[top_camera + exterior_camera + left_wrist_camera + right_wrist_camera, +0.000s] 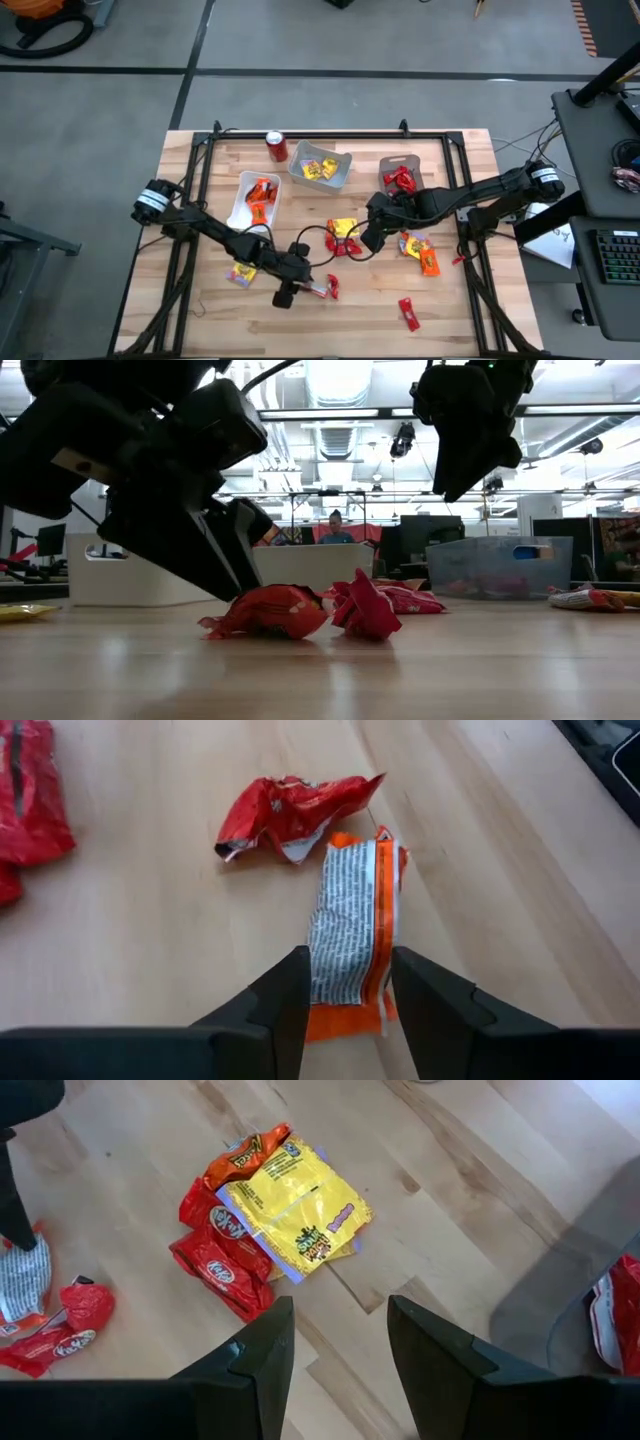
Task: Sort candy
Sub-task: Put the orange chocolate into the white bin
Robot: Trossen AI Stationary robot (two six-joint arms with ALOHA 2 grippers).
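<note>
The left end effector (345,1005) sits low near the counter's (200,290) front edge, fingers closing around an orange-wrapped candy (352,915) whose near end shows between them; a crumpled red candy (290,812) lies just beyond. The right end effector (340,1355) hangs open near a mid-counter pile of yellow and red candies (270,1220); a clear bin is cut off at the frame's edge.

We see bright, even light from the ceiling strip lamps (330,412) in the low view — they glare white, leaving the arms as dark silhouettes. The table (220,300) shows only soft shadows. Near the low camera the wood blurs — the room behind is hazy too.
</note>
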